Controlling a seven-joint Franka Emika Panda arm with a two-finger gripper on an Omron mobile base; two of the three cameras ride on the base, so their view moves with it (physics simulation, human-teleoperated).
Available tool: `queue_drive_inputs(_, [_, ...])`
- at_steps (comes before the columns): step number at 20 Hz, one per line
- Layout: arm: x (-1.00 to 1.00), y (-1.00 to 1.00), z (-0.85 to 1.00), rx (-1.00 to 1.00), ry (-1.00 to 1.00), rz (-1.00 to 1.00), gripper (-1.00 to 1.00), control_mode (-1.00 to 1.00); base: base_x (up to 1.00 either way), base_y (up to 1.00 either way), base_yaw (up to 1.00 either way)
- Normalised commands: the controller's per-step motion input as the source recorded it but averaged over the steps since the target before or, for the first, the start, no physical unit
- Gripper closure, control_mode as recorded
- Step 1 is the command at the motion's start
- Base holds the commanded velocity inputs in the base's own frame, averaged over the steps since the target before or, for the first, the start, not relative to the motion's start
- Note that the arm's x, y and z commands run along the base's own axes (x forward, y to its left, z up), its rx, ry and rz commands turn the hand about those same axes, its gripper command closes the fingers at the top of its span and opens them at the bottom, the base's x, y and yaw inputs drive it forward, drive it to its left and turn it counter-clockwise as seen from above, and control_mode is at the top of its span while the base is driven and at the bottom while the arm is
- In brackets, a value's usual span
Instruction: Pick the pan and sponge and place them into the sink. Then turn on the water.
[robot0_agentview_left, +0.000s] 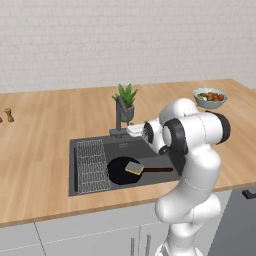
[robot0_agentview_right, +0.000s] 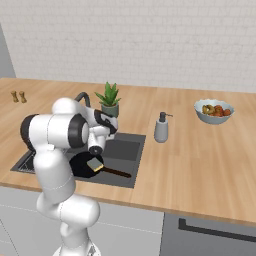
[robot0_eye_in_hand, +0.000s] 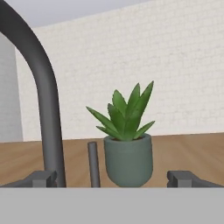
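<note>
The desk (robot0_agentview_left: 45, 145) is light wood with a long plank grain. Set in it, the sink (robot0_agentview_left: 120, 147) is dark grey, its wire rack (robot0_agentview_left: 92, 166) a pale grid. In the sink lies the black pan (robot0_agentview_left: 120, 171), and on it the sponge (robot0_agentview_left: 134, 167), grey-green over yellow. Behind the sink, the faucet (robot0_eye_in_hand: 46, 100) is dark grey, and the plant (robot0_eye_in_hand: 127, 113) is green in a grey-green pot. Right of the sink stands a grey soap dispenser (robot0_agentview_right: 161, 128), further right a pale blue bowl (robot0_agentview_right: 214, 112) of red and yellow-green fruit. The wall (robot0_agentview_left: 125, 40) is off-white brick.

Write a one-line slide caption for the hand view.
Open claw faces the curved faucet, its thin upright lever and a potted plant against a white brick wall.
</note>
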Motion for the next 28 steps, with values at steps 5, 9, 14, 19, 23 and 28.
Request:
queue_drive_inputs(5, [0.11, 0.11, 0.0, 0.0, 0.0, -0.01, -1.0, -1.0, 0.0, 0.0, 0.0])
queue_drive_inputs(9, [0.09, 0.0, -0.01, 0.0, 0.0, -0.01, -1.0, -1.0, 0.0, 0.0, 0.0])
queue_drive_inputs(14, [0.02, 0.0, -0.01, 0.0, 0.0, 0.0, -1.0, -1.0, 0.0, 0.0, 0.0])
queue_drive_inputs(19, [0.03, 0.0, -0.07, 0.0, 0.0, 0.0, -1.0, -1.0, 0.0, 0.0, 0.0])
queue_drive_inputs(23, [0.17, 0.0, -0.04, 0.0, 0.0, 0.0, -1.0, -1.0, 0.0, 0.0, 0.0])
queue_drive_inputs(28, [0.2, 0.0, 0.0, 0.0, 0.0, 0.0, -1.0, -1.0, 0.0, 0.0, 0.0])
